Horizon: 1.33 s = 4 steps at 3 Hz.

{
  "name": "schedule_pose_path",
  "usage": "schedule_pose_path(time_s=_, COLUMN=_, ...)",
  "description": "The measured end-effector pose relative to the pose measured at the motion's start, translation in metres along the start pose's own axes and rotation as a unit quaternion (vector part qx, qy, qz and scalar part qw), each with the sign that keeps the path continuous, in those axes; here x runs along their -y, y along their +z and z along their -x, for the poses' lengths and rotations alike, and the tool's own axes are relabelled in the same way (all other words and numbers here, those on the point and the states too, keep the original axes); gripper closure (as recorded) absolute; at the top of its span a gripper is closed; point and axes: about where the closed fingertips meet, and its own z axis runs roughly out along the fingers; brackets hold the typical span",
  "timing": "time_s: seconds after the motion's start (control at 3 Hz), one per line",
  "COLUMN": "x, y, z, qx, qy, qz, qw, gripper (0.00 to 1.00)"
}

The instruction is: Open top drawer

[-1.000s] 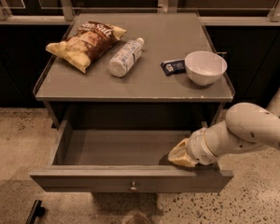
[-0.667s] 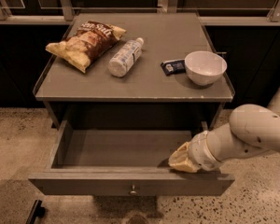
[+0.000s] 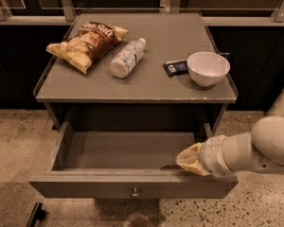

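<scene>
the wide grey top drawer (image 3: pixel 85 187) with a flat matte front stands pulled well out from under the grey metal worktop (image 3: pixel 170 37), its front panel nearest the camera and its small round metal knob (image 3: pixel 135 192) in the middle of that panel. the robot's tan-tipped hand (image 3: pixel 189 159) sits at the right end of the drawer, just behind the front panel's top edge, at the end of a thick white arm (image 3: pixel 255 148) that comes in from the right. whether the hand is open or closed cannot be told.

on the worktop, a crinkled brown and yellow chip bag (image 3: pixel 85 44) lies at the left. a clear plastic bottle with a white label (image 3: pixel 126 58) lies on its side just right of the bag. a small dark blue packet (image 3: pixel 176 67) lies flat just beside a round white bowl (image 3: pixel 208 68), which stands upright near the right edge. speckled stone floor (image 3: pixel 19 136) shows around the unit.
</scene>
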Motion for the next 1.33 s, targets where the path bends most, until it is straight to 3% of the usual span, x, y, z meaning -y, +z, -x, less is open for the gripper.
schedule_pose_path(time_s=1.0, x=-0.0004, y=0.0004, z=0.0006, qx=0.000, qy=-0.001, qz=0.001, qw=1.0000, gripper=0.11)
schedule_pose_path(time_s=1.33, x=-0.0004, y=0.0004, z=0.0006, qx=0.000, qy=-0.001, qz=0.001, qw=1.0000, gripper=0.00)
